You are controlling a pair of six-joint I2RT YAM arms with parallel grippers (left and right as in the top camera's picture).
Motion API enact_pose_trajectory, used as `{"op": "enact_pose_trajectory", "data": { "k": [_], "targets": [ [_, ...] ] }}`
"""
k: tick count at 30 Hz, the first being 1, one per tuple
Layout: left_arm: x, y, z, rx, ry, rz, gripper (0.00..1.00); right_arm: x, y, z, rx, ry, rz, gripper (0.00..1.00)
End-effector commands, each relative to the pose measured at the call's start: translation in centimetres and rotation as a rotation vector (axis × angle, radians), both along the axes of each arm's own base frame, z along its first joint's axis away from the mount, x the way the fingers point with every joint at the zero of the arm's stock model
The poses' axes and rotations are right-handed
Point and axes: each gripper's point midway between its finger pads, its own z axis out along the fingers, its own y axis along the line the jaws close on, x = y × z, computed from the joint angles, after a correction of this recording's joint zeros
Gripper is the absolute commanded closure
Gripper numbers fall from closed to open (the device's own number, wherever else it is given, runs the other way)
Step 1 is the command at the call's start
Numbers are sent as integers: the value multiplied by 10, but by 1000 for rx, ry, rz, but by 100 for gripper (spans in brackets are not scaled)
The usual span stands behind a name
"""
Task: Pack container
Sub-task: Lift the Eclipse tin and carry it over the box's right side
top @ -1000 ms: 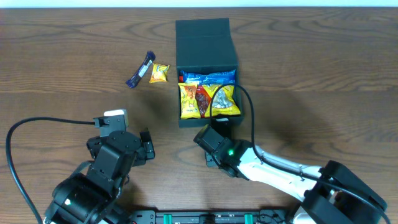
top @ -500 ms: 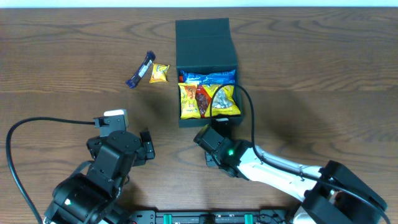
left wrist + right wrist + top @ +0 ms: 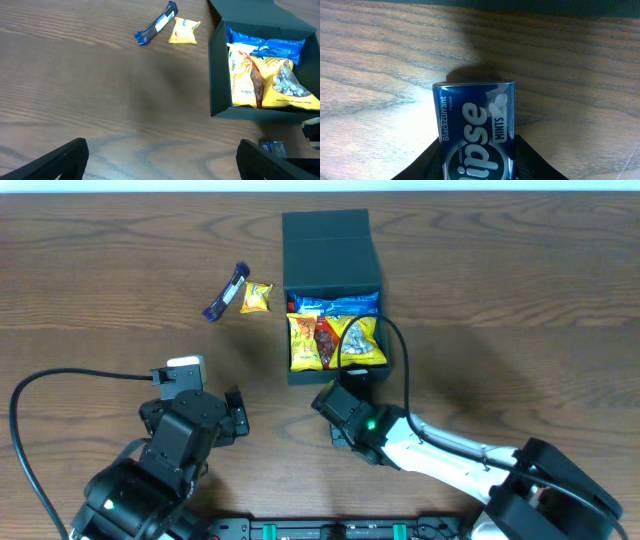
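Note:
The dark teal container point(image 3: 331, 242) stands at the table's far middle, its flap lid open toward the back. Yellow and blue snack packets point(image 3: 336, 338) fill it. It also shows in the left wrist view point(image 3: 220, 75). My right gripper point(image 3: 477, 161) is shut on a blue Eclipse mints tin point(image 3: 476, 120), low over the table just in front of the container's near wall. In the overhead view the right gripper point(image 3: 347, 412) hides the tin. My left gripper point(image 3: 162, 165) is open and empty, over bare wood to the left of the container point(image 3: 222, 418).
A blue wrapped bar point(image 3: 226, 292) and a small yellow packet point(image 3: 257, 297) lie on the table left of the container. Both show in the left wrist view, the bar point(image 3: 156, 23) and the packet point(image 3: 184, 31). The right arm's cable point(image 3: 404, 370) loops beside the container.

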Motion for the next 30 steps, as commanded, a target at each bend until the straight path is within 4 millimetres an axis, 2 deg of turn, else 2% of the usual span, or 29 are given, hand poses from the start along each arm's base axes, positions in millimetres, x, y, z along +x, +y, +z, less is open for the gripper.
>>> {"op": "enact_pose_trajectory", "data": {
  "k": [1, 30],
  "targets": [
    [0, 2, -1, 1, 1, 12, 5, 4, -2, 1, -11, -12, -5, 66],
    [0, 2, -1, 1, 1, 12, 5, 4, -4, 19, 8, -41, 8, 72]
  ]
}}
